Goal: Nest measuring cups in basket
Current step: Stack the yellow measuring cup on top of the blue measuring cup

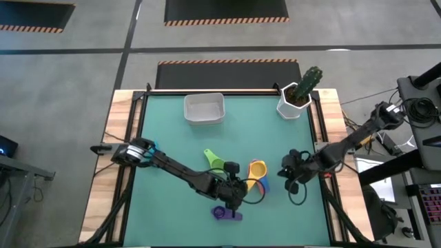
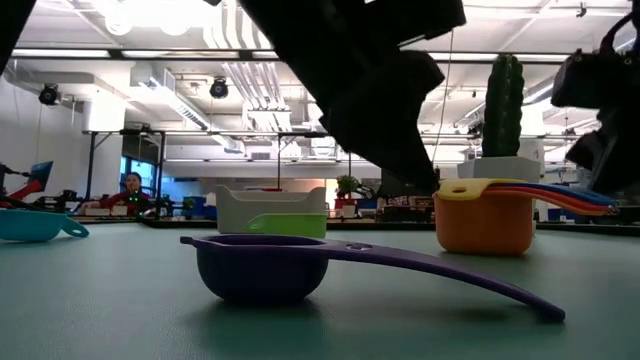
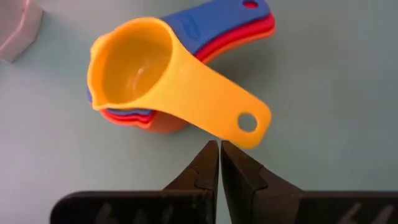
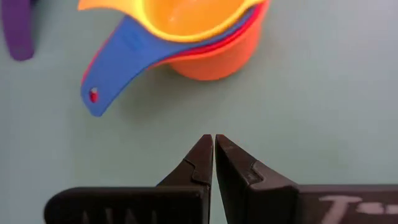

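The left gripper (image 3: 219, 149), shut and empty, hovers just short of the stack (image 3: 155, 81) (yellow cup on top) — placed to nudge it, I judge; the basket (image 1: 204, 108) sits well beyond. The right gripper (image 4: 214, 144), shut and empty, is moving opposite.

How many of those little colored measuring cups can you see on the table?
7, unless more hide inside the stack. Four nest mid-table: yellow cup on top, then blue cup, red cup, orange cup. Green cup lies beside them, purple cup nearer the front, teal cup apart.

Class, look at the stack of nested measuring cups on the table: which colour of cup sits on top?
The yellow cup sits on top, its bowl open upward. The blue cup, red cup and orange cup lie beneath it; the purple cup and green cup lie apart.
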